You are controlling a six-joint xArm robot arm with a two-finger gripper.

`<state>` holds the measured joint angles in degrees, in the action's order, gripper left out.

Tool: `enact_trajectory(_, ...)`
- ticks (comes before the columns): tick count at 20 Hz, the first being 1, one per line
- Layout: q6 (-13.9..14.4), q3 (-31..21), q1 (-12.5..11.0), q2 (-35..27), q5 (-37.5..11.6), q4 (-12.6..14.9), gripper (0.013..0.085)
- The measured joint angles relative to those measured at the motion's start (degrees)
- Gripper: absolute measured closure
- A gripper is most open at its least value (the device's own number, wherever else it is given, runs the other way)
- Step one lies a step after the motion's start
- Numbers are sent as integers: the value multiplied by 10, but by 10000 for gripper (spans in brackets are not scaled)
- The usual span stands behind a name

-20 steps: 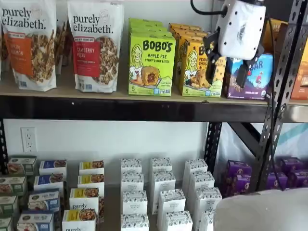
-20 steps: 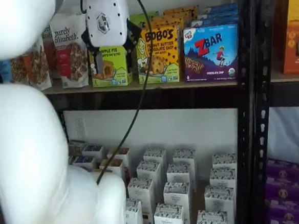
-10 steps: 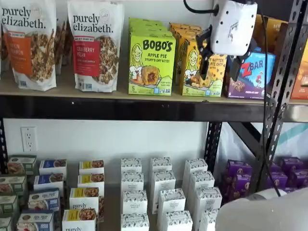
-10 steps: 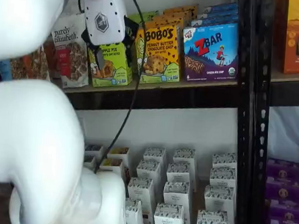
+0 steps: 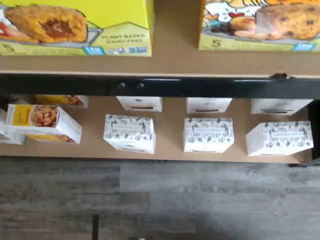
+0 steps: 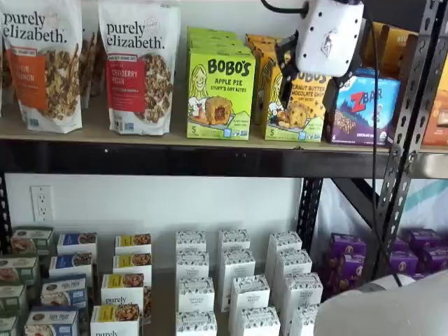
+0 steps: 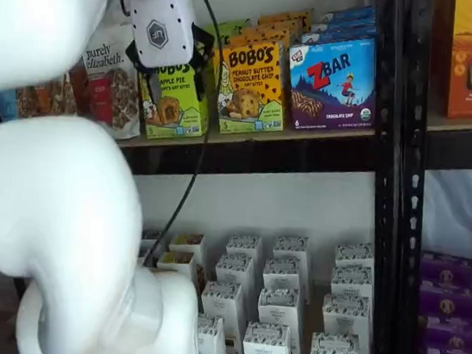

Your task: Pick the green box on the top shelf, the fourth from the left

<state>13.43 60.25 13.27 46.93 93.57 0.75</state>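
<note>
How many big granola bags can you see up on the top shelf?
2 white Purely Elizabeth granola bags stand on the tan top shelf: one at the left edge, one beside the lime-green Bobo's box. More bags may hide behind them.

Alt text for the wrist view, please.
Looking down past the top shelf: the bottom of the green box and of a yellow-orange box stand on its board, with small white boxes on the level below and grey floor beyond.
</note>
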Motion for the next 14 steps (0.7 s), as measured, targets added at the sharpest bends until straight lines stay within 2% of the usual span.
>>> enact_trajectory(7, 35, 16, 36, -28, -19, 14, 130)
enact_trajectory(14, 55, 34, 57, -54, -32, 21, 130)
